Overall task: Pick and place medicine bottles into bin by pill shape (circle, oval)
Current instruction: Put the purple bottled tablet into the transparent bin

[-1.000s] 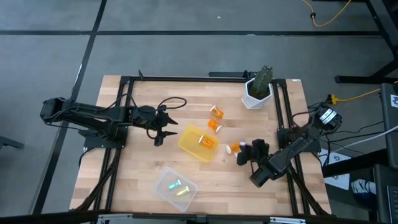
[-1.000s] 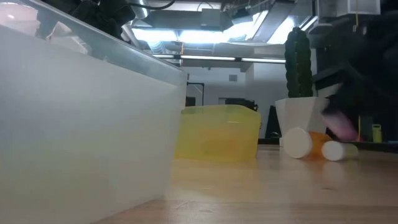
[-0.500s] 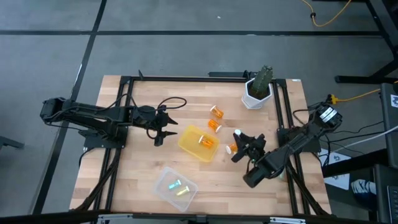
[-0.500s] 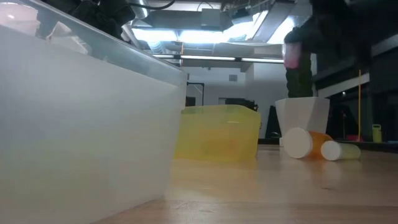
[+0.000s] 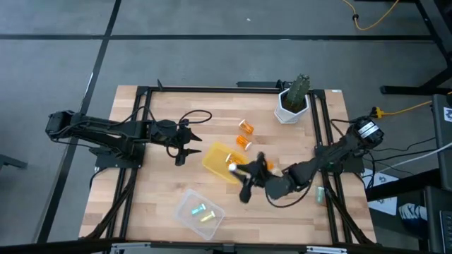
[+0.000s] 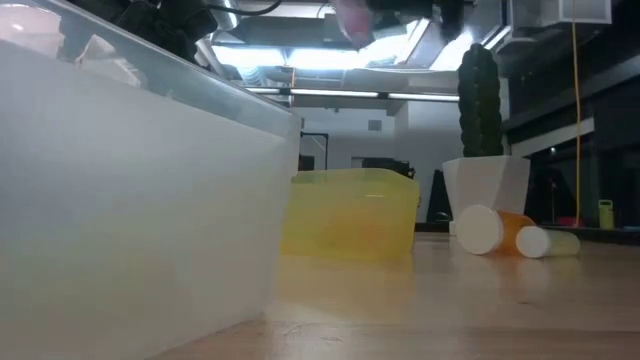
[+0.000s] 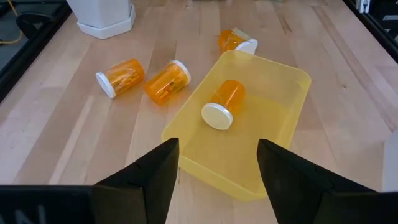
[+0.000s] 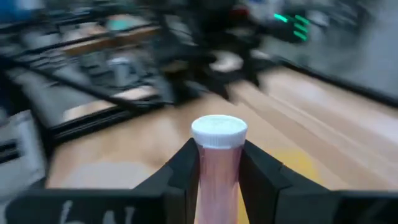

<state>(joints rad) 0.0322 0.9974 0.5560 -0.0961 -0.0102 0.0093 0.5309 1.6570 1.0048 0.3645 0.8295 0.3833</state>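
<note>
My right gripper (image 5: 245, 177) is shut on a slim pinkish-purple vial (image 8: 217, 177) with a white cap (image 8: 218, 131), high over the near right edge of the yellow bin (image 5: 214, 159). One orange bottle (image 7: 224, 102) lies in that bin. Three orange bottles (image 7: 166, 81) lie on their sides on the table around it. The clear bin (image 5: 200, 212) holds teal and green vials. My left gripper (image 5: 182, 149) is open and empty, left of the yellow bin. My right gripper pinches the vial's body (image 8: 217, 163) just below the white cap between its two fingers (image 8: 185, 171). The vial lies along the fingers, with its cap end sticking out past their tips. It is lifted clear of the table and the bins.
A white plant pot (image 5: 291, 107) with a cactus stands at the far right of the table. Black frame rails (image 5: 138, 127) run along both sides. The clear bin's wall (image 6: 130, 200) fills the left of the low view.
My right gripper has risen from near the table at the right and swung toward the left edge, carrying the pinkish vial up and over the yellow bin's edge. My left arm has kept still.
</note>
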